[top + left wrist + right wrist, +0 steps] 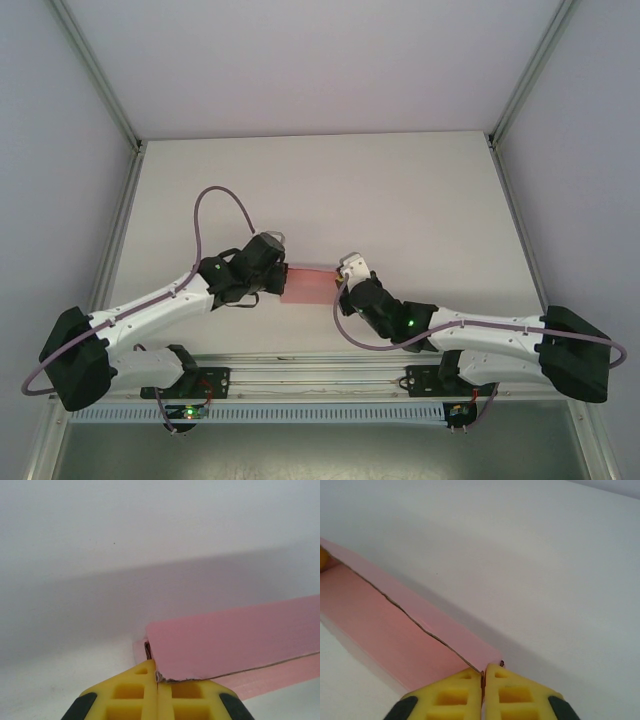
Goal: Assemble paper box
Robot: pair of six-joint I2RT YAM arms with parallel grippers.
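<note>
At the middle of the white table (pixel 400 190), the pink paper box (pixel 310 286) spans the gap between the arms, with its long axis running left to right. The left gripper (pixel 157 679) is pinched tight on its left end and the right gripper (pixel 483 676) on its right end, so neither arm is nearer.

Plain pink paper box (pixel 308 285); yellow left claw (pixel 157 679) and right claw (pixel 483 674), both black-edged; plain white worktop (pixel 330 190); mauve cables (pixel 204 215); white-and-black arms (pixel 150 308).
</note>
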